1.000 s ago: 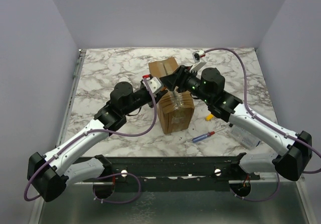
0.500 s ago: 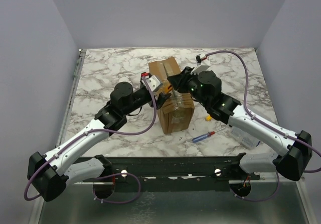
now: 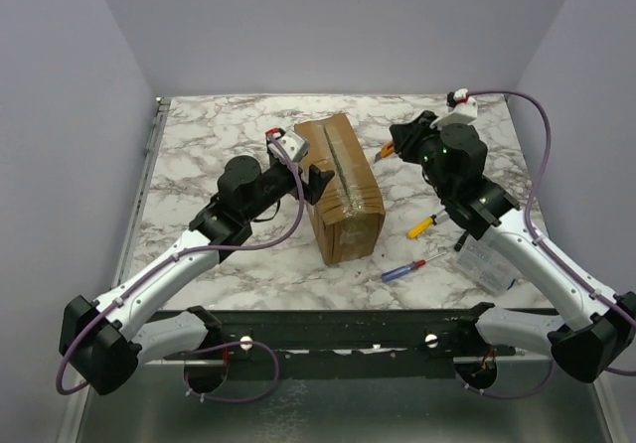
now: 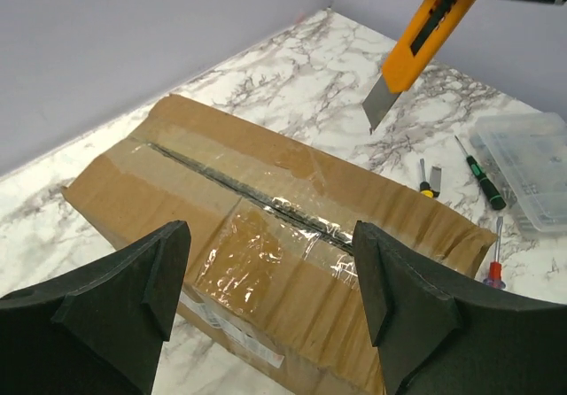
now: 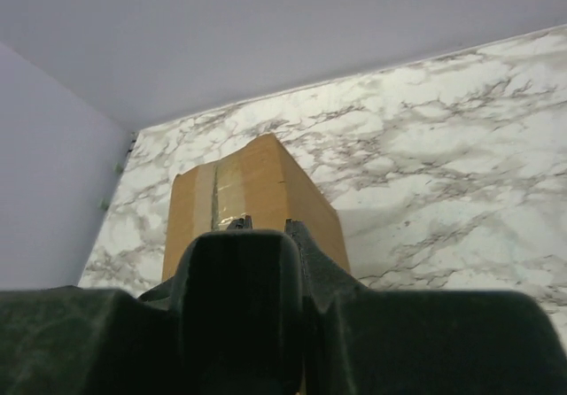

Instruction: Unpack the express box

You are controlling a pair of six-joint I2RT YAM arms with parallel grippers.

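I see the express box (image 3: 343, 180) lying in the middle of the marble desk (image 3: 214, 135), between my two arms, its long side running away from the bases. Glossy tape covers its top, and the left wrist view shows a dark line along the centre seam (image 4: 239, 193).

My left end effector (image 3: 316, 181) hangs just at the box's left side, near its middle, with its jaws spread wide and nothing between them. The left wrist camera looks down past both fingers (image 4: 159, 275) onto the taped lid.

My right end effector (image 3: 395, 148) is clamped on an orange utility knife (image 4: 418, 45), held in the air beyond the box's right side, blade out and pointing down, clear of the cardboard.

To the right of the box lie a yellow-handled screwdriver (image 3: 422, 226), a red-and-blue screwdriver (image 3: 407, 267) and a clear plastic case (image 3: 487, 264).
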